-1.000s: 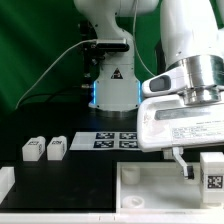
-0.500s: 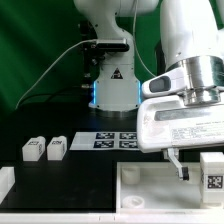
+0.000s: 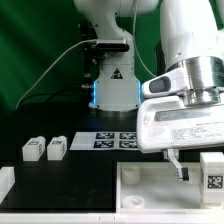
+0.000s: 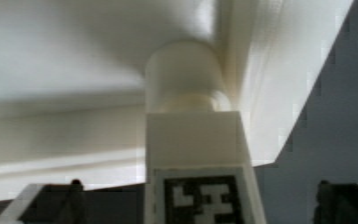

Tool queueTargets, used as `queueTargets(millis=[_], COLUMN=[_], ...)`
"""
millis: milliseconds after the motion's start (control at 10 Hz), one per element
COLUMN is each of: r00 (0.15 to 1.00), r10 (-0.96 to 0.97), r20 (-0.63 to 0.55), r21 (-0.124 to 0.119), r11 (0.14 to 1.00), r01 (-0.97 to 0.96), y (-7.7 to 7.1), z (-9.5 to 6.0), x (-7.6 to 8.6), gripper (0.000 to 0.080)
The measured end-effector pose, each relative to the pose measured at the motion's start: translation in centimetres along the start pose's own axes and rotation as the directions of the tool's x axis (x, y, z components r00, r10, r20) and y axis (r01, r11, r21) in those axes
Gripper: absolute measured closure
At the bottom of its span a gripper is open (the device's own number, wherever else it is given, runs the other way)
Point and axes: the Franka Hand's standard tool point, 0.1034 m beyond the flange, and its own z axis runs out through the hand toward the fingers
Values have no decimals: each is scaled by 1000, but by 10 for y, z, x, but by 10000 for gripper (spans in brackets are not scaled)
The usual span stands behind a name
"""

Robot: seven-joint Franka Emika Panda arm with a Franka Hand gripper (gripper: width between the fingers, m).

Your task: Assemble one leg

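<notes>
Gripper (image 4: 201,196) jaws spread wide, holding nothing. Leg (image 4: 197,150) sits between the fingers (image 4: 60,197), with a gap on each side. It's at the counter's front corner, exterior view's right, by the white panel (image 3: 150,181). Two other legs (image 3: 32,150) sit mid-table, exterior view's left.

Open black tabletop (image 3: 90,178) across the middle: clear passage from the two small white blocks (image 3: 56,148) at the exterior view's left to the white panel (image 3: 145,187). The marker board (image 3: 112,140) lies flat, no hindrance. On the exterior view's right it's tight — the gripper (image 3: 178,165) hangs low over the panel, the leg (image 3: 212,172) just beside. Wrist view — the leg stands dead ahead between spread fingers (image 4: 59,200).
</notes>
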Motion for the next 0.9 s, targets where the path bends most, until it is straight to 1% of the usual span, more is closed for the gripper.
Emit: queueTargets(millis=[100, 200, 300, 400, 500, 600, 700, 800, 900], r00=[998, 998, 996, 978, 963, 922, 866, 822, 793], r10=[14, 19, 21, 29, 34, 34, 30, 29, 29], r20=[61, 58, 87, 205, 269, 386, 499, 569, 608], r21=[14, 16, 16, 30, 38, 43, 42, 37, 28], r11=[1000, 1000, 1000, 999, 998, 998, 997, 997, 998], r01=[-15, -20, -23, -36, -46, -54, -59, -61, -58], y=[-2, -2, 0, 1, 2, 1, 1, 0, -1], z=[-12, -16, -14, -15, -16, -14, -13, -11, -5], x=[7, 16, 14, 13, 19, 13, 14, 14, 15], gripper=[150, 150, 150, 150, 150, 150, 150, 150, 150])
